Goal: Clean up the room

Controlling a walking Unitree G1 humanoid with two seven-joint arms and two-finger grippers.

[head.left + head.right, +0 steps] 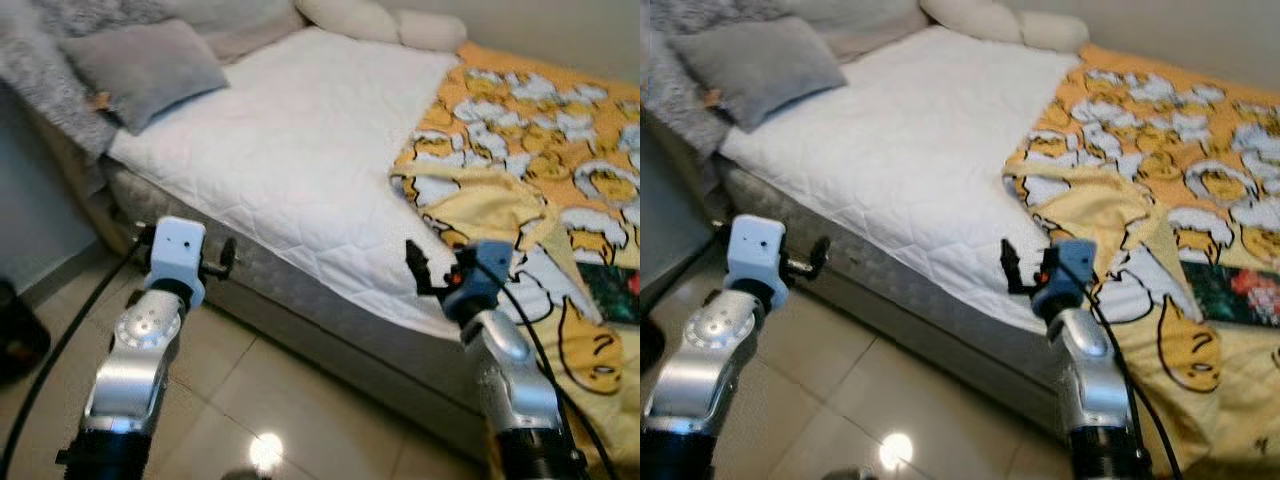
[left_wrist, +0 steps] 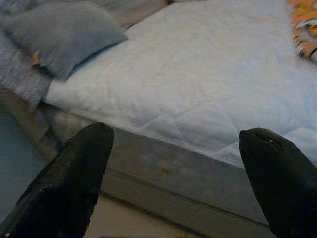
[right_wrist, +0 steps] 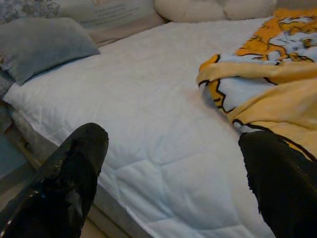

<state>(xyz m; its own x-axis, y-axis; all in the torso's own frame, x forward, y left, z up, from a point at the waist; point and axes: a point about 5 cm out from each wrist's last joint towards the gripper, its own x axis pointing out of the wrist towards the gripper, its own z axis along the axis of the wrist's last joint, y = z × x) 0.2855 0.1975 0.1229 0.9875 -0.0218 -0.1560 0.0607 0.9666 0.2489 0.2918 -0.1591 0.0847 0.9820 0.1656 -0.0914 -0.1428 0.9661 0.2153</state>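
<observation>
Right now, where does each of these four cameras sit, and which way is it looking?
Left eye view: head, looking down at the bed; both arms show.
Right eye view: same scene, shifted sideways.
Left wrist view: between the open left gripper, facing the mattress edge and grey pillow.
Right wrist view: between the open right gripper, facing the yellow blanket.
Wrist views share the pillow.

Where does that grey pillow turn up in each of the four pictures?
Left eye view: grey pillow, upper left, on the bed's head end.
Right eye view: upper left.
Left wrist view: upper left.
Right wrist view: upper left.
Shared landmark: the white quilted mattress beside it.
</observation>
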